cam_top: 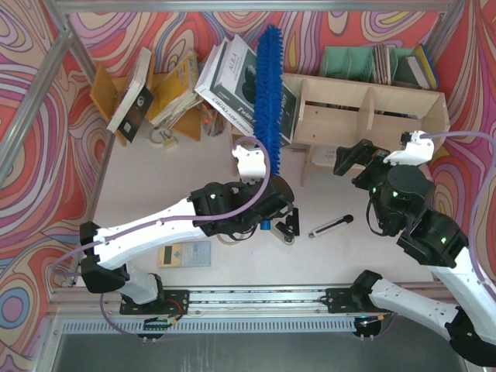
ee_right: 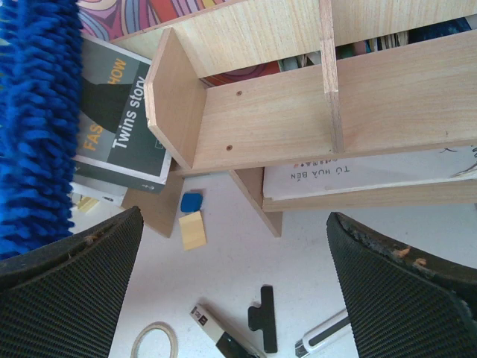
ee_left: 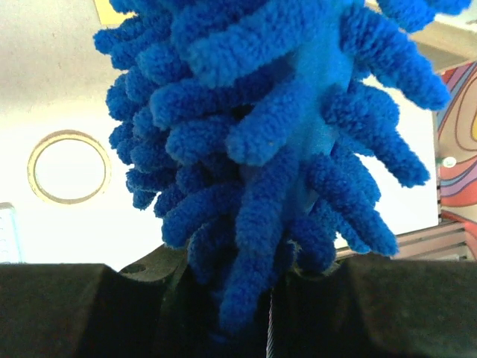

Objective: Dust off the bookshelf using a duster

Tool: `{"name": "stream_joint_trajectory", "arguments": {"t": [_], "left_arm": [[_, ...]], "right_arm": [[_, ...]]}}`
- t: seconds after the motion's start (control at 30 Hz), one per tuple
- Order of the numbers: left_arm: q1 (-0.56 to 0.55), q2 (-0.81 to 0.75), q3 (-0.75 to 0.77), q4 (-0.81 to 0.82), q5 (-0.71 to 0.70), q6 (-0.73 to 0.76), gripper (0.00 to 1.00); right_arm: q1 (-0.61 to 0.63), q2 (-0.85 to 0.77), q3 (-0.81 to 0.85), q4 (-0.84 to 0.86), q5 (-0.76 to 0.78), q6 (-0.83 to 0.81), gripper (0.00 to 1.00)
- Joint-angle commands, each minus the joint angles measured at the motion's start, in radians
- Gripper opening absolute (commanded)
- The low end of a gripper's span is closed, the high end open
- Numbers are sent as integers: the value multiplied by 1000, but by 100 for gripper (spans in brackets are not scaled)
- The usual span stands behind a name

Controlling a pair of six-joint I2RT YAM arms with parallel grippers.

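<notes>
Pointing lengthwise toward the back wall (cam_top: pixel 155 23), duster (cam_top: pixel 268 93) sat clamped in left gripper (cam_top: pixel 267 222) beside leaning books (cam_top: pixel 232 77) at bookshelf's (cam_top: pixel 372 116) left end; right gripper (ee_right: pixel 232 224) gaped.

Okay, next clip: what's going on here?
The left claw is shut on the blue duster, near the base of its fluffy head. The head reaches out past the leaning books at the left end of the bookshelf. The right claw is open and empty, hovering in front of the shelf. Whether the duster touches the wood cannot be told.
</notes>
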State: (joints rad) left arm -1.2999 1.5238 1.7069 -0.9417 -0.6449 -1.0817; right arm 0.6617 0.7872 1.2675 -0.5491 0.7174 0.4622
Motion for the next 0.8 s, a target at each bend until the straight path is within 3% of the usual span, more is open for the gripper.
{"name": "stream_joint_trajectory", "arguments": {"t": [0.0, 0.33, 0.53, 0.77], "left_arm": [[3, 9, -47, 48, 37, -32, 0], [2, 24, -44, 83, 60, -15, 0], [-1, 8, -45, 86, 65, -24, 0], [-1, -21, -25, 62, 11, -1, 0]], "right_arm": [[4, 5, -16, 17, -7, -54, 99], [4, -164, -238, 200, -91, -223, 99], [4, -263, -401, 309, -222, -304, 99], [4, -298, -409, 337, -264, -343, 99]]}}
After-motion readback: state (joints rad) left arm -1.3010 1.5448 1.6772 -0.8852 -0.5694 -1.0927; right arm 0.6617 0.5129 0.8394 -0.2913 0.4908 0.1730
